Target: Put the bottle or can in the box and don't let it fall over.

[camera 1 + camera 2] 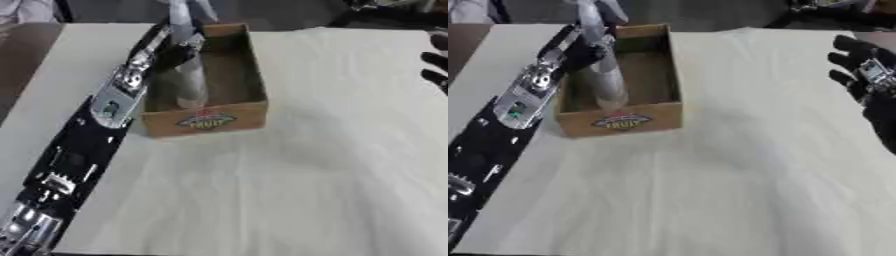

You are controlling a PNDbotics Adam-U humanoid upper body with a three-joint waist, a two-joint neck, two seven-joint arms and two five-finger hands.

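Desk [289, 175] covered by white cloth. Cardboard box [229, 116] set at back of desk, left of centre, printed label on near wall. Left arm stretched from near left corner to box. Clear bottle [189, 82] held upright inside box, left hand [175, 52] clamped on it. Right hand [866, 75] seen at right edge, fingers spread apart, nothing held.

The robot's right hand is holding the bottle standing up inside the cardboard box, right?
Not quite: it is the left hand that holds the bottle standing up inside the cardboard box, as the left eye view shows. The right hand is off at the right edge, open and holding nothing, seen best in the right eye view.
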